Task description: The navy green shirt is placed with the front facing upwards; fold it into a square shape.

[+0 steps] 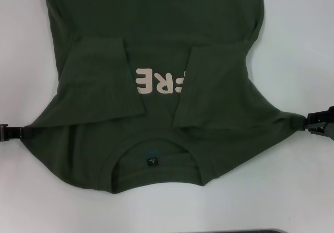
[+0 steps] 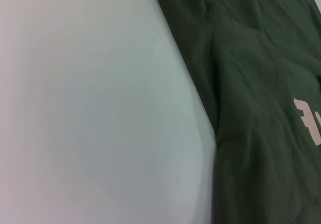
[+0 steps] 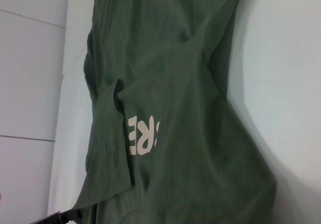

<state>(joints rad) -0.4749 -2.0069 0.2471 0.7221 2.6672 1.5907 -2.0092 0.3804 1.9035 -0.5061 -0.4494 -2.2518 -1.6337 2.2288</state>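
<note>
Pinching navy green shirt [image 1: 156,45] at shoulders (sleeves folded inward): left gripper [image 1: 6,132], right gripper [image 1: 319,121], near table [image 1: 292,191] side edges.

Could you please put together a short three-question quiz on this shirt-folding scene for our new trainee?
1. True or false: both sleeves of the shirt are folded inward over the chest.
2. Which letters of the cream print show fully between the sleeves? A) RE B) FR C) EE
3. Where are the left gripper and right gripper relative to the shirt?

Key
1. True; the sleeves lie on the front, partly covering the print.
2. A.
3. One at each side edge of the shirt, near shoulder level, on the table; the collar with its tag lies between them, nearest the robot.
</note>
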